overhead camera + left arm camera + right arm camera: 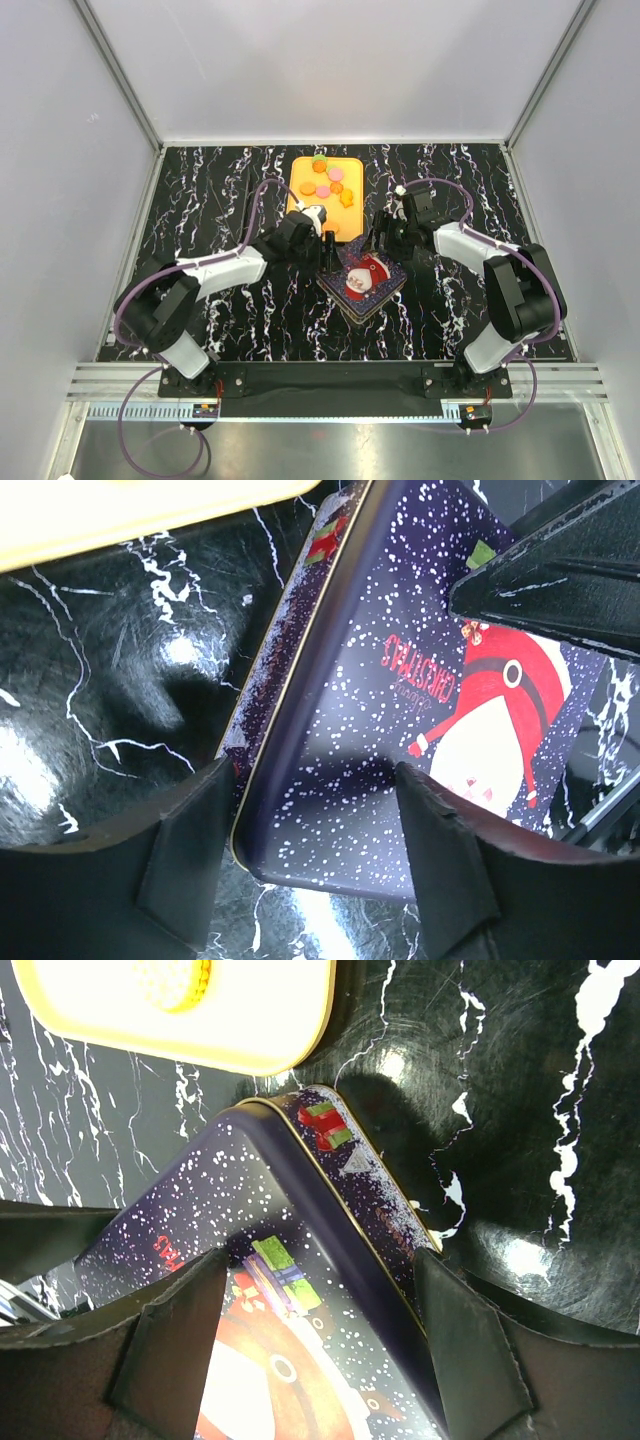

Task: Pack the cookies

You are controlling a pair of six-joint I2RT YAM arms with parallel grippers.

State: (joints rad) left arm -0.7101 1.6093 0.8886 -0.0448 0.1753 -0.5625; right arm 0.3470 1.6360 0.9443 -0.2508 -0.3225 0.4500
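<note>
The cookies [322, 185] are small orange, pink and yellow discs lying on a yellow tray [300, 205] at the back centre. A dark blue Christmas tin [362, 282] with a Santa lid lies just in front of the tray. My left gripper [328, 246] is open and straddles the tin's left corner [330, 810]. Its fingers [190, 850] stand either side of the lid edge. My right gripper [386, 236] is open and straddles the tin's far right corner [330, 1210]. One orange cookie [176, 980] shows on the tray in the right wrist view.
The black marbled table [220, 190] is walled by white panels on three sides. The tray's near edge [140, 510] lies close behind the tin. The right gripper's fingers [560, 580] show over the lid in the left wrist view.
</note>
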